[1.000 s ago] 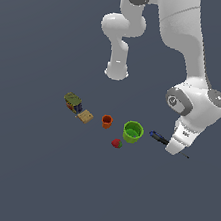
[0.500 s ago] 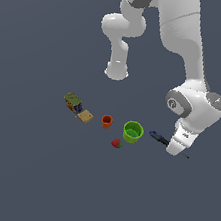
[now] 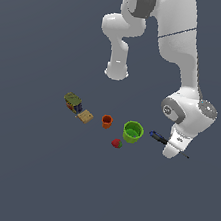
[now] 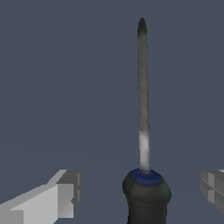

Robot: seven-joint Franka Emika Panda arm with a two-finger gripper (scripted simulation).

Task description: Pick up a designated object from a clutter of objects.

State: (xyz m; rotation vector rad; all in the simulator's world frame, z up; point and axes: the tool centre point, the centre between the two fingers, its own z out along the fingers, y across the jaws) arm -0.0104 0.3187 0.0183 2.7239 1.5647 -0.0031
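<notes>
**Jaws spread over the screwdriver, nothing gripped yet**

Going from the exterior view's left to its right, the clutter runs in a loose line: the olive-and-blue box (image 3: pixel 72 101), the tan block (image 3: pixel 86 116) touching its corner, the orange cup (image 3: pixel 106 121), the strawberry (image 3: pixel 117 143) just beside the green cup (image 3: pixel 133 131), and last the screwdriver (image 3: pixel 159 138), lying flat on the floor (image 3: pixel 22 169) near the green cup but apart from it. My gripper (image 3: pixel 172 151) hangs right over its shaft, hiding the middle of it from that camera.

What worries me is the closing. The shaft is thin and round, and I judge that if I shut on it off-centre it could roll or squirt out sideways. The handle is thicker, so a grip there looks safer, though it sits at the edge of my wrist view and I may be placed too far along the tool. If I descend too far my fingertips could strike the floor first. The green cup is near enough that a skidding handle might knock it.

In my wrist view, one finger (image 4: pixel 52 197) stands well to one side of the black-and-blue handle and the other to the far side. They are spread wide, touching nothing and holding nothing.
</notes>
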